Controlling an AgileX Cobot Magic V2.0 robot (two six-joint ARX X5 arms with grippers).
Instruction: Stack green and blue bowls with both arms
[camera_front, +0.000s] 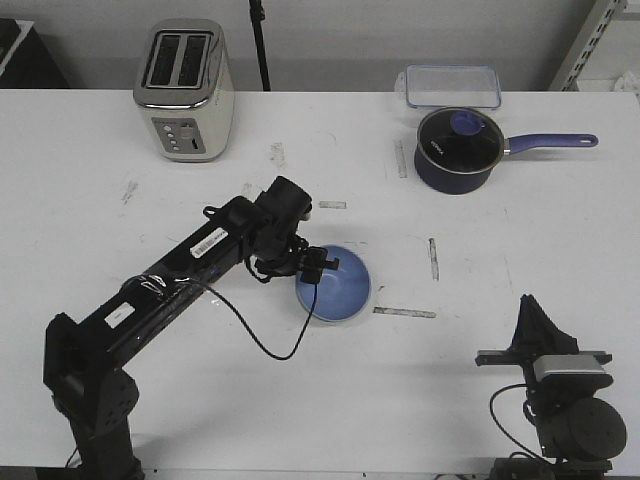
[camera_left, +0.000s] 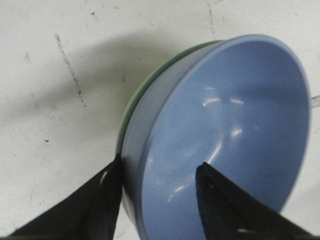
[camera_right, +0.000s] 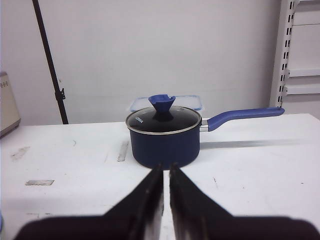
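front view: nearest, the right arm (camera_front: 560, 385) folded at the table's (camera_front: 120, 400) near right corner, right gripper (camera_front: 528, 312) well apart from everything else. left arm (camera_front: 170, 290) stretched from the near left toward the middle, white label stickers on it, print too small to read. left gripper (camera_front: 322, 264) at the near-left rim of the blue bowl (camera_front: 338, 286), mid-table; no green visible from this angle. far left, a cream and steel toaster (camera_front: 185, 90). far right, a dark saucepan (camera_front: 458, 150) with glass lid, purple handle pointing right, white brand mark on its lid unreadable; behind it a clear container (camera_front: 452, 86) with a blue-edged lid.

left wrist view: black fingers (camera_left: 100, 200) open around the blue bowl's (camera_left: 225, 130) wall, one outside, one inside. green bowl (camera_left: 131, 107) seen only as a thin rim showing from under the blue one, nested together. cannot tell whether the outer finger also touches the green rim.

right wrist view: right gripper (camera_right: 166, 172) clenched on nothing, tips almost touching. straight ahead, the saucepan (camera_right: 165, 137), white lettering on its lid rim, too blurred to read.
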